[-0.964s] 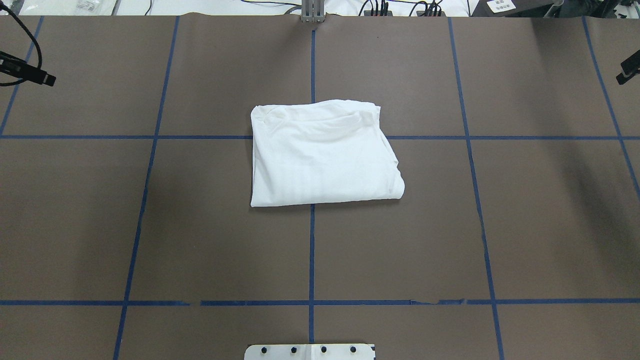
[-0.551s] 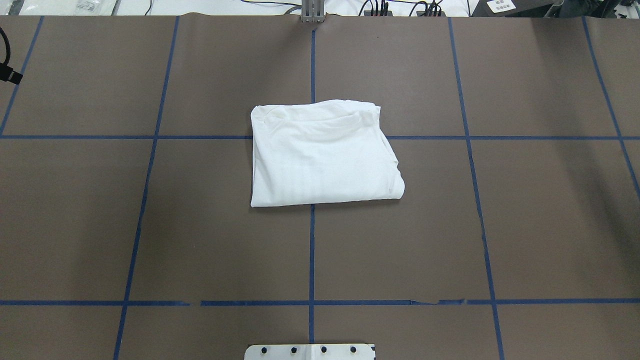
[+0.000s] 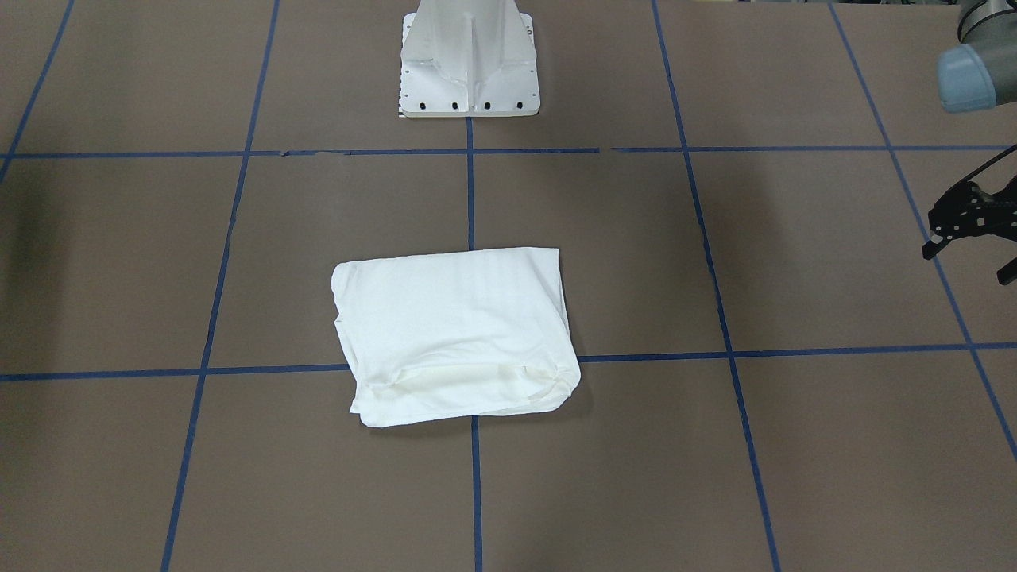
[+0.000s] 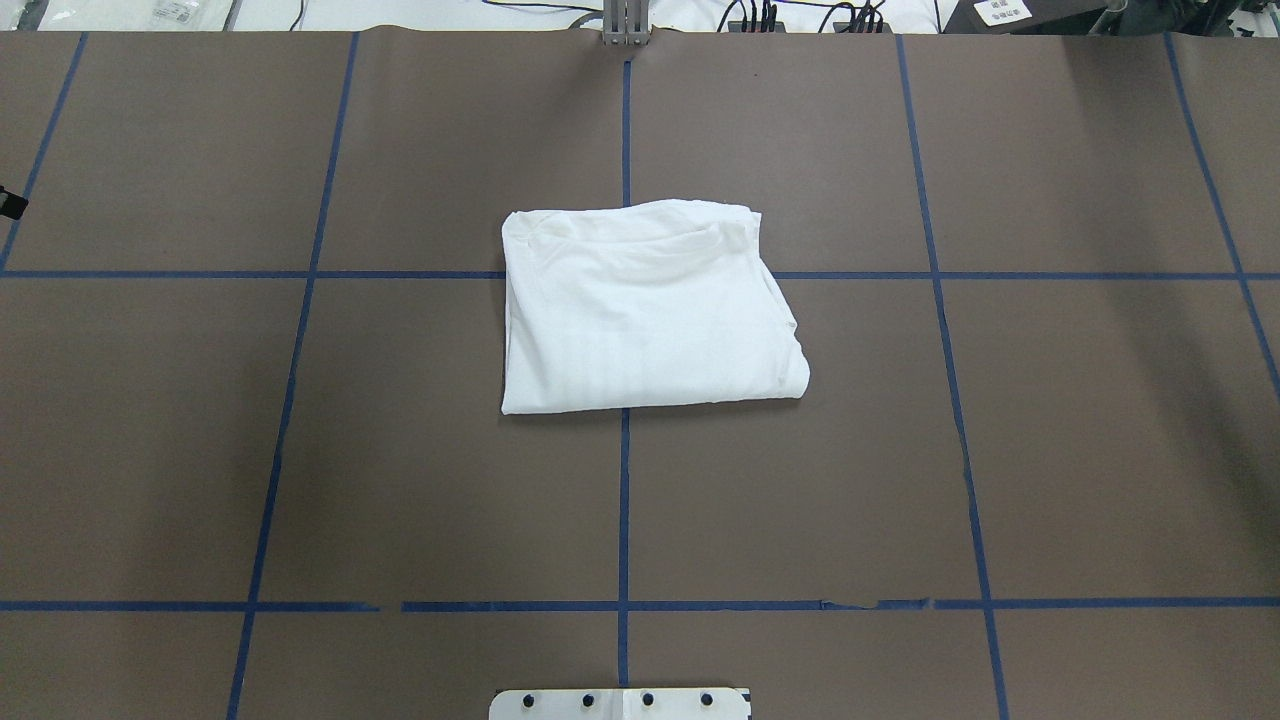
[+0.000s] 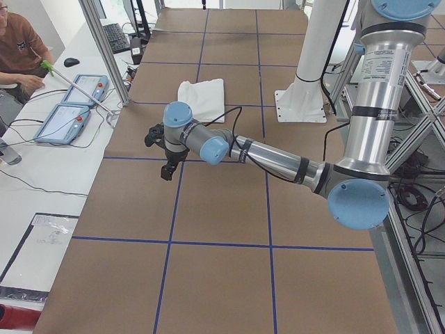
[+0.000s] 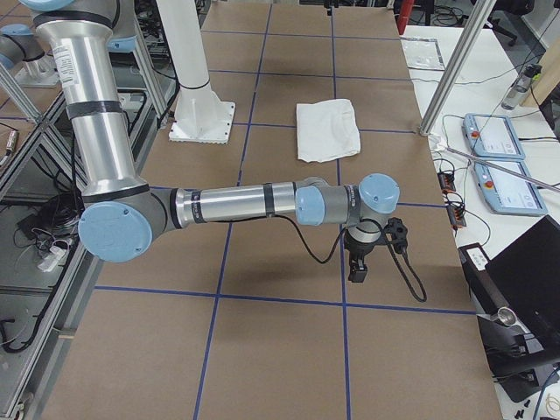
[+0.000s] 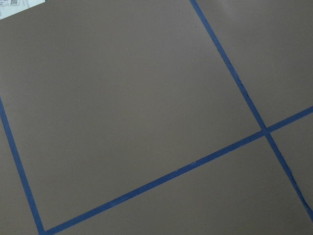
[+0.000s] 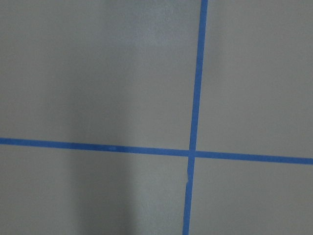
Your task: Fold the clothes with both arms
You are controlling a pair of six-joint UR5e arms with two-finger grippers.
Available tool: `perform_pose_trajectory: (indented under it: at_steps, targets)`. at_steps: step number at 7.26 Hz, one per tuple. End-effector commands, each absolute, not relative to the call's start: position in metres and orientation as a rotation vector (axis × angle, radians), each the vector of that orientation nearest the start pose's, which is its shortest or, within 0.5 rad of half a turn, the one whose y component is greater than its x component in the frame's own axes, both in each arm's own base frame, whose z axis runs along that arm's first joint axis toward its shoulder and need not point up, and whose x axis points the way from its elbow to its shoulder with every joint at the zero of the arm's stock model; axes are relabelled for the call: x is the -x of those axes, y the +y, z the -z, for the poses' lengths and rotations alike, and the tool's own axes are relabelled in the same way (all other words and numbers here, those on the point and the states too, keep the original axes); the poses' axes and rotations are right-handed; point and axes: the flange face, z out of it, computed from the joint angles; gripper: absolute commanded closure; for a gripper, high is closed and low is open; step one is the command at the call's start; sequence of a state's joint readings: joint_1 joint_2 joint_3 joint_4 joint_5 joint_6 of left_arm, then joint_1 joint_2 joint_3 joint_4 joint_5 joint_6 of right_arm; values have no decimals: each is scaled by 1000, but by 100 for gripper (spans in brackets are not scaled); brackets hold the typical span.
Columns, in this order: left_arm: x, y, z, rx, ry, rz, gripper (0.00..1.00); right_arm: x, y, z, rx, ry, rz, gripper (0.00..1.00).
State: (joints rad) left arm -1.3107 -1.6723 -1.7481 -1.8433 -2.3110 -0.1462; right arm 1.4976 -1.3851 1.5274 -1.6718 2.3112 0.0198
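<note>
White shirt (image 4: pixel 645 310) sits folded at frame centre, long axis left-right. My left fingers (image 3: pixel 949 222) are spread; so are my right fingers (image 6: pixel 357 269). Both are well off it.

Silver tubes on left arm (image 5: pixel 271 156) and right arm (image 6: pixel 236 203), with grey joints and light-blue round caps. A black cable (image 6: pixel 411 282) looped at the wrist. The left gripper (image 3: pixel 968 264) and right gripper (image 6: pixel 357 269) were black. The white base (image 3: pixel 469 59) had dark screws (image 3: pixel 454 105).

You've got a brown table (image 4: pixel 1100 450) gridded with blue tape (image 4: pixel 622 500), and a white side desk (image 5: pixel 42 181) carrying two tablets (image 5: pixel 61 124).
</note>
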Motion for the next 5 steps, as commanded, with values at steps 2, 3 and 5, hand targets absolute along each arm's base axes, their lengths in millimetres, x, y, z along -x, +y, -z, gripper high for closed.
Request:
perform_pose_trajectory:
  at_steps: [2,3,5]
  targets:
    - [-47,-528,-512,-335,805,-242,1,-29,-526,-611,17,-721,79,0]
    - [-13,-527,-520,-346,791,-182,1,-32,-512,-595,-9,-722,83,0]
    - [18,-517,-553,-350,757,-223,1,-33,-499,-597,-8,-728,80,0]
